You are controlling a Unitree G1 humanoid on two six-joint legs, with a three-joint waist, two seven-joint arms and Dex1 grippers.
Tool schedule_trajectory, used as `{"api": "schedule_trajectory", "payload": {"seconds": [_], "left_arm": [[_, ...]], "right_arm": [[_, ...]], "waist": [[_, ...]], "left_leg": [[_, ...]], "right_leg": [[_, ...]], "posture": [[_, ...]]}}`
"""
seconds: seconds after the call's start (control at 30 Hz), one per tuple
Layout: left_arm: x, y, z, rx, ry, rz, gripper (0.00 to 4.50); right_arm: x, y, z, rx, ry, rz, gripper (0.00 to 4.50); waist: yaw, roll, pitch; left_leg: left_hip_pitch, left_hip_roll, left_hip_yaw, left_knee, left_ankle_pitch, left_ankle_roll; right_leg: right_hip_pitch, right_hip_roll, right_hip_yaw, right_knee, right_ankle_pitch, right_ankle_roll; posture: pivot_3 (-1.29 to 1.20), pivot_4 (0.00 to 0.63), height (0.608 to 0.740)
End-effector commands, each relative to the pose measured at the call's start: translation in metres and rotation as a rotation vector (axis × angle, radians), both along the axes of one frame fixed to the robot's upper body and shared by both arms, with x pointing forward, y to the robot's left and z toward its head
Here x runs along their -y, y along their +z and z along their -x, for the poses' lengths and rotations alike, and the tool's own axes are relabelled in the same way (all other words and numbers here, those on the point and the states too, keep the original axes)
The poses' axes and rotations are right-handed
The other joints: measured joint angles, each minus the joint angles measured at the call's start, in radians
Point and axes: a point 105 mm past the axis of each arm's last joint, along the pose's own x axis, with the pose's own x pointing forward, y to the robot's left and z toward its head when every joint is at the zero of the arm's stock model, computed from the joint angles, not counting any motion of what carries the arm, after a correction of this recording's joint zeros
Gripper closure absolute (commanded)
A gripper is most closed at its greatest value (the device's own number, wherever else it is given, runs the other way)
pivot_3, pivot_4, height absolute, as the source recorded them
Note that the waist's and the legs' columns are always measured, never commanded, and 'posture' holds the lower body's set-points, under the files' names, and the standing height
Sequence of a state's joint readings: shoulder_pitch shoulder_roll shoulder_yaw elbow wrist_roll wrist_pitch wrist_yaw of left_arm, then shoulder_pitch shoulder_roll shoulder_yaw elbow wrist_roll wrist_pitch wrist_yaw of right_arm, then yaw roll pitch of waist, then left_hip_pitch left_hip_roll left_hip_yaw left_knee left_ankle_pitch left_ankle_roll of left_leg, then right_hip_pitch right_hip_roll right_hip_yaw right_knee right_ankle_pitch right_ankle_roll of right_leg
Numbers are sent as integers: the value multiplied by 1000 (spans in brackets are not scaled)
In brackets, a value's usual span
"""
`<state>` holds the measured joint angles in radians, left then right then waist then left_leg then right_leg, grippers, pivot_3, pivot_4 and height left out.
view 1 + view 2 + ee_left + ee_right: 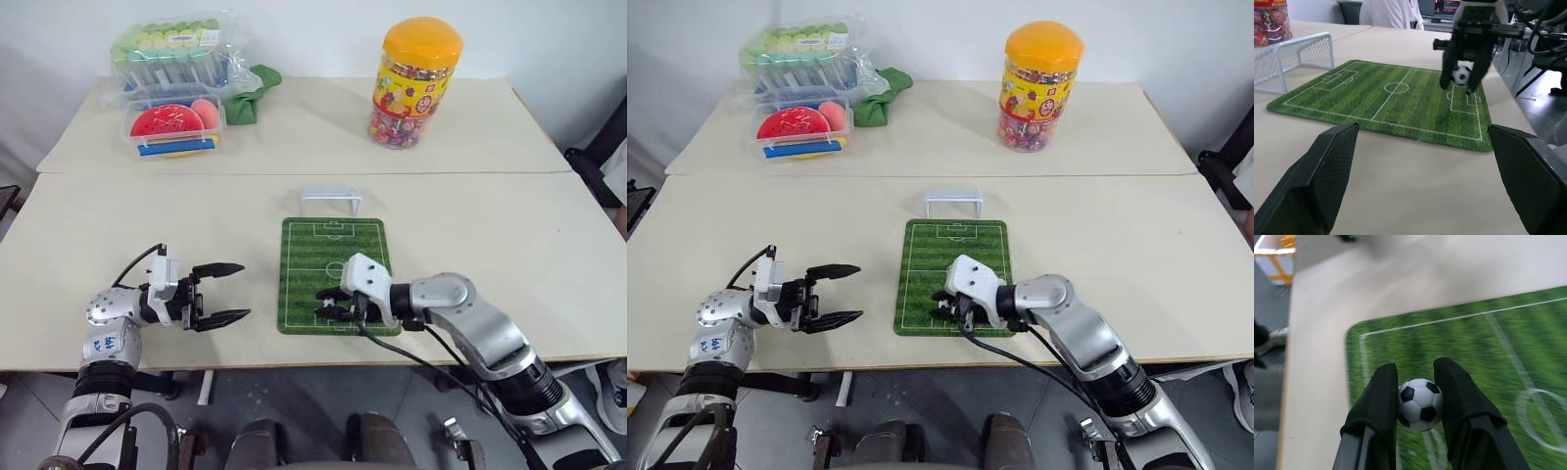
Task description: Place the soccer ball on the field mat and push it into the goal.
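The soccer ball, white with black patches, is pinched between the two black fingers of my right gripper. That gripper hovers over the near end of the green field mat, pointing left. In the left wrist view the soccer ball hangs just above the mat's near penalty box. The white goal stands on the table just beyond the mat's far edge. My left gripper is open to the left of the mat, pointing toward it, holding nothing.
At the back of the far table stand a candy jar with an orange lid, clear boxes of toys and a green cloth. The table's front edge runs just below the mat. A person in white sits in the background.
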<state>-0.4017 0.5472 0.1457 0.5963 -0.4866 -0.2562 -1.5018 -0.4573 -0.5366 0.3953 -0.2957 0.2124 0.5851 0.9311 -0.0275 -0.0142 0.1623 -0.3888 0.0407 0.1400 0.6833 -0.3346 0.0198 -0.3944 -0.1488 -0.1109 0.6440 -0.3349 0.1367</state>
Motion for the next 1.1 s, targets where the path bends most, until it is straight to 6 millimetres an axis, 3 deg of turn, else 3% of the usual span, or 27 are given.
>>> {"api": "schedule_trajectory", "payload": {"seconds": [0.03, 0.3, 1.0, 1.1], "left_arm": [[-1, 0, 11, 16, -79, -28, 0], [-4, 0, 15, 19, -59, -27, 0], [-5, 0, 12, 28, -28, -31, 0], [-4, 0, 11, 30, -27, -31, 0]], "right_arm": [[2, -1, -2, 23, 12, 11, 3644], [14, -10, -5, -1, 3, 30, 3644], [12, -17, -1, -22, 49, 38, 3644], [13, -18, -1, -16, 50, 41, 2664]], "waist": [[-1, 0, 0], [-1, 0, 0], [-1, 0, 0], [-1, 0, 0]], "left_leg": [[0, 0, 0, 0, 0, 0], [0, 0, -1, 0, 0, 0], [0, 0, -2, 0, 0, 0], [0, 0, -2, 0, 0, 0]], "right_leg": [[0, 0, 0, 0, 0, 0], [0, 0, -1, 0, 0, 0], [1, 0, -2, 0, 0, 0], [1, 0, -2, 0, 0, 0]], "posture": [[0, 150, 740], [0, 150, 740], [0, 150, 740], [0, 150, 740]]}}
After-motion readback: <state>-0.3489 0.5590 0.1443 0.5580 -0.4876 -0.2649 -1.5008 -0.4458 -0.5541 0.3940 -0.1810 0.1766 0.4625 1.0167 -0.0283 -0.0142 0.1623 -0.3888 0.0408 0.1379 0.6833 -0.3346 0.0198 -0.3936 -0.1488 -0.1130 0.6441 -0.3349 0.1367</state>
